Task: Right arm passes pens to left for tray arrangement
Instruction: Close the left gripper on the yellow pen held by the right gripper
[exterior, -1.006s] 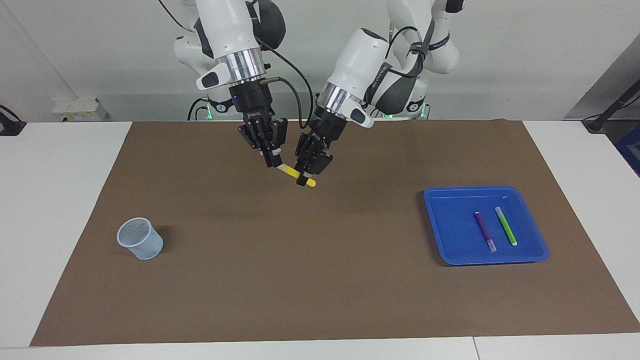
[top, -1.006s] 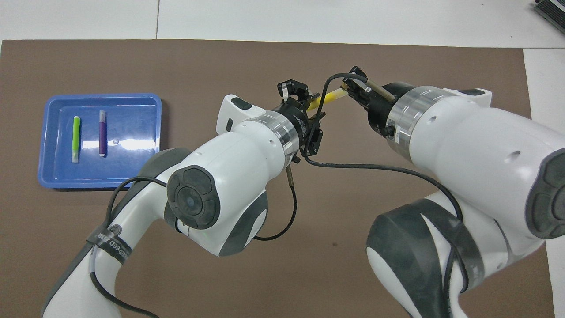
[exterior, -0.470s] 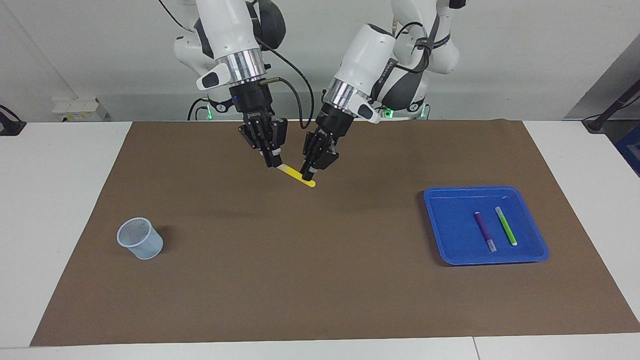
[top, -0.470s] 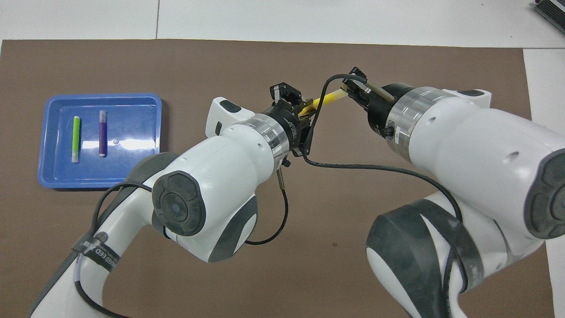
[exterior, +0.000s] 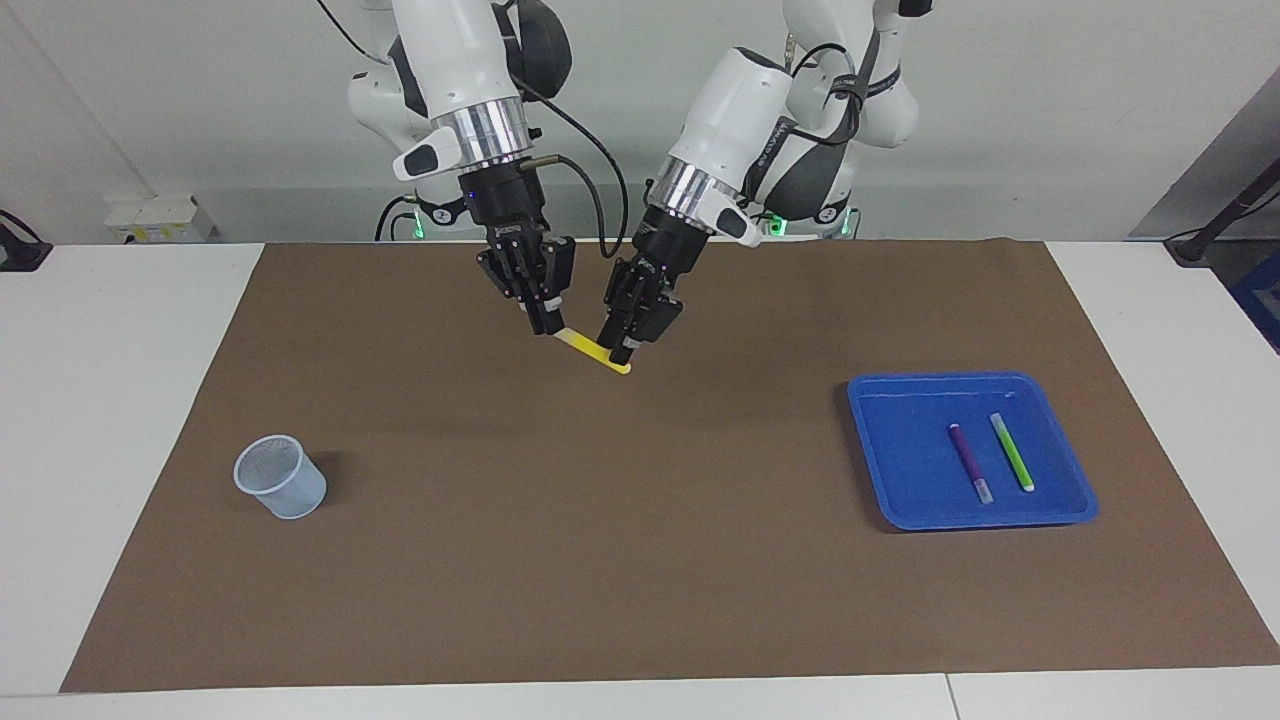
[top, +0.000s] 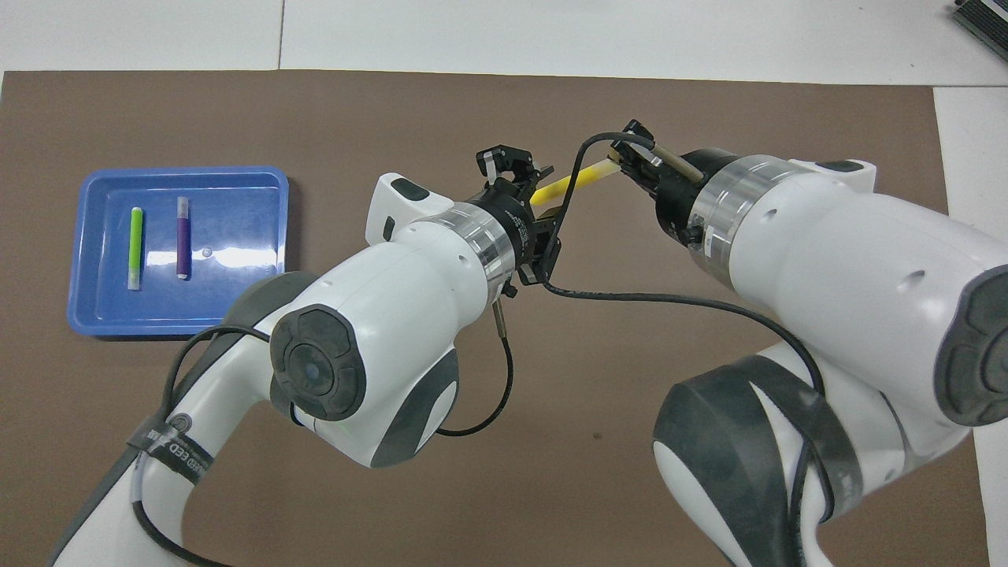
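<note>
Two pens, green pen (exterior: 1012, 452) and purple pen (exterior: 970, 463), already lying in blue tray (exterior: 900, 500); yellow pen (exterior: 596, 352) midair over brown mat (exterior: 600, 560), right gripper (exterior: 545, 325) clamped on pale end; left gripper (exterior: 620, 347) at other end, can't tell if it's gripping.

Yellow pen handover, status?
Right end effector shut on yellow pen, midair. Left end effector at its free end, grip unconfirmed. Two pens in tray. Nothing obstructing.

Your tray (exterior: 900, 500) sits on the mat (exterior: 560, 560) toward the left arm's end of the surface, two pens (exterior: 970, 462) side by side in it. Cup (exterior: 281, 477) toward the right arm's end, well apart.
</note>
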You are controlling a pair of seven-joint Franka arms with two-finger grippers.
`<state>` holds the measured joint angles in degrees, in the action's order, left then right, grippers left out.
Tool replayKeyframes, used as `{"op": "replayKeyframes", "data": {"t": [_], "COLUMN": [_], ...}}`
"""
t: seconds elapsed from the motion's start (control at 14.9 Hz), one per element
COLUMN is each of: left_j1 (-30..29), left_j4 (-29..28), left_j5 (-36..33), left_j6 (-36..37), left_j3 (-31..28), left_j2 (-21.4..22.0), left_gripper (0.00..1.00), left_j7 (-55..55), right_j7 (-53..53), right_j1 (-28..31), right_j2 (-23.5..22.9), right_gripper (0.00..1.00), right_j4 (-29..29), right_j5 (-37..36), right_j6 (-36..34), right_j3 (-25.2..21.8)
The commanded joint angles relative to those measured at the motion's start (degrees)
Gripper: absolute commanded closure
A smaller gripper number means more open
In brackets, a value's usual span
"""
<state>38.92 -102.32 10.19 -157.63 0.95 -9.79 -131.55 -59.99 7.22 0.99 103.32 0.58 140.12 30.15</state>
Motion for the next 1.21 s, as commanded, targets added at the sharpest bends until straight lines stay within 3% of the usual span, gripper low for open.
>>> {"op": "replayKeyframes", "data": {"t": [0.0, 1.14], "left_j1": [-0.4, 0.3], "left_j4": [-1.7, -0.7], "left_j5": [-0.1, 0.2], "left_j6": [0.3, -1.0], "left_j3": [0.3, 0.3], "left_j2": [1.6, -0.6], "left_gripper": [0.48, 0.5], "left_j7": [0.7, -0.2], "right_j7": [-0.4, -0.1], "right_j1": [0.4, 0.4], "right_j2": [1.6, 1.8], "right_gripper": [1.0, 1.0], "right_j4": [1.7, 1.6], "right_j5": [1.4, 1.4], "right_j6": [0.9, 0.7], "right_j3": [0.1, 0.1]}}
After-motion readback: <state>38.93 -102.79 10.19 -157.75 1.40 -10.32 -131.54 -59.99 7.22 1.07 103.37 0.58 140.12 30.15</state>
